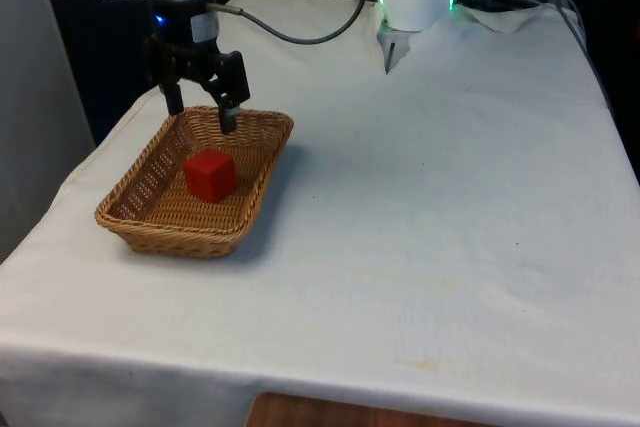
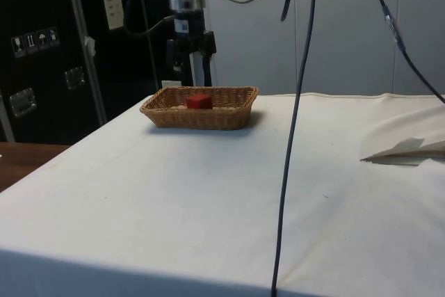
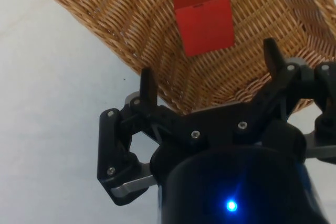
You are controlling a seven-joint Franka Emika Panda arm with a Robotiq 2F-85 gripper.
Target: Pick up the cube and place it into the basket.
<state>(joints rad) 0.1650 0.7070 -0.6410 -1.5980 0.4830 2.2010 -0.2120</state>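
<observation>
Red cube (image 1: 210, 174); tan woven wicker basket (image 1: 262, 128); black gripper (image 1: 201, 117); white tablecloth (image 1: 420, 207).

- In the side view the basket (image 2: 199, 109) wall hides the lower part of the cube (image 2: 199, 101); only its red top shows above the rim.
- In that view the gripper (image 2: 188, 67) stands behind the basket's far rim, and one of its jaws merges with the dark cabinets (its tip cannot be made out).
- In the wrist view the basket (image 3: 131, 35) is cut off by the picture's edges, so only the end by the gripper shows.
- In the front view the table (image 1: 420, 247) is cut off at its near corners.
</observation>
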